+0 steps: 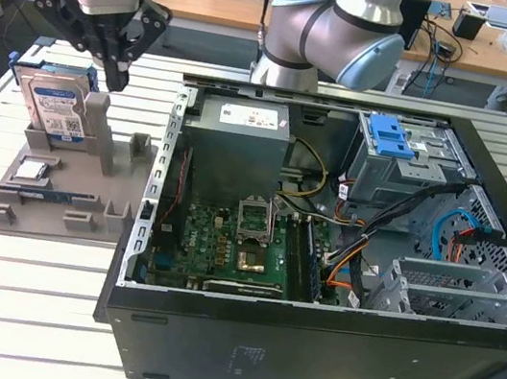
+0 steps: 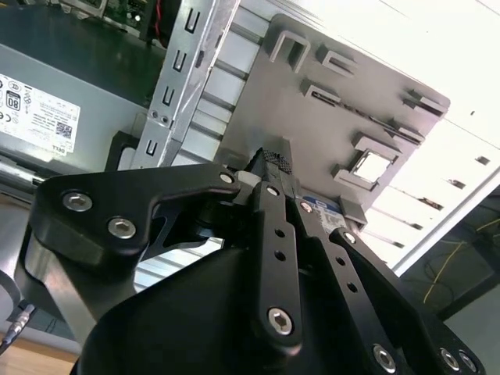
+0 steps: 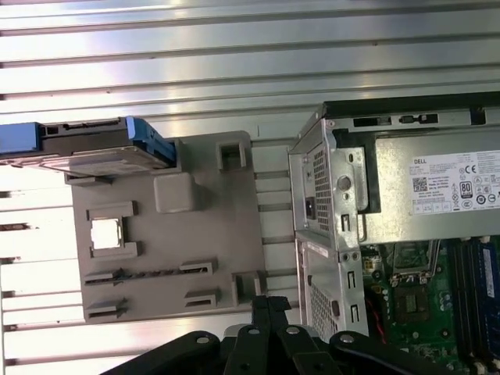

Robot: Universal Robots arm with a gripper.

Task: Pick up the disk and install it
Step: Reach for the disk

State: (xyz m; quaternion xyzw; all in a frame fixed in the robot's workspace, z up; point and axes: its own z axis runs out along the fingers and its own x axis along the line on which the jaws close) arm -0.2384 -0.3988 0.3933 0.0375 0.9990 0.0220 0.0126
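Observation:
The disk, a silver drive with a white-and-blue label in a blue frame, leans upright at the back of the grey fixture plate on the exterior view's left. In the first wrist view the disk shows edge-on at the plate's corner. My gripper hangs just above the plate, a little to the exterior view's right of the disk and apart from it. Its black fingers are shut together with nothing between them, as both wrist views show.
A small square silver chip lies in a pocket of the plate. The open computer case fills the exterior view's right, holding a grey power supply, a green motherboard and a drive cage with a light blue clip. The table is slatted aluminium.

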